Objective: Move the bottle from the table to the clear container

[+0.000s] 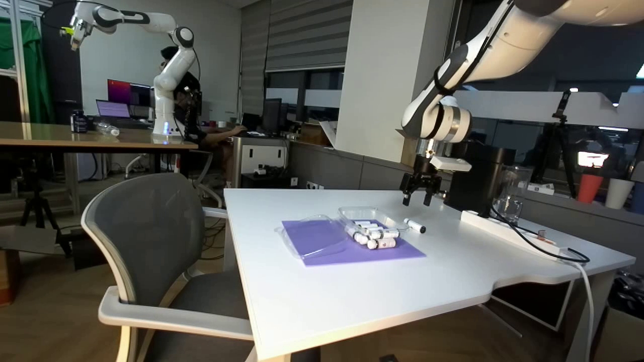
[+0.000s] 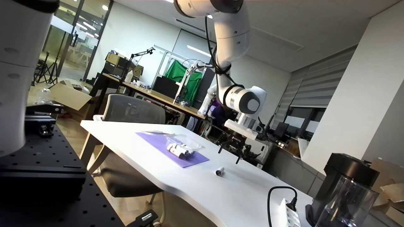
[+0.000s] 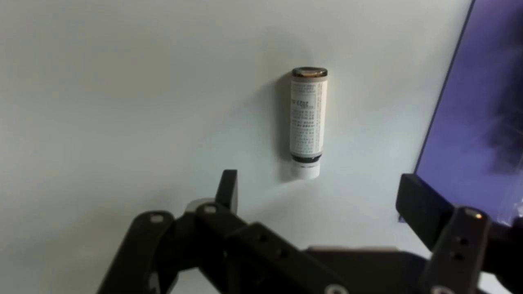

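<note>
A small white bottle [image 1: 414,225] with a dark end lies on its side on the white table. It also shows in an exterior view [image 2: 220,171] and in the wrist view [image 3: 307,118], its white cap toward the gripper. My gripper [image 3: 316,188] is open and empty. In both exterior views the gripper [image 1: 417,199] [image 2: 229,156] hangs above the table, apart from the bottle. The clear container [image 1: 363,213] [image 2: 193,142] sits on the purple mat; several similar white bottles lie at it, and I cannot tell whether all are inside. The wrist view does not clearly show the container.
The purple mat [image 1: 322,251] lies under the container, with a clear lid [image 1: 308,232] on it. A white power strip [image 1: 508,234] with a black cable and a black machine [image 1: 473,176] with a clear tank stand at the table's side. A grey chair [image 1: 146,236] stands beside the table.
</note>
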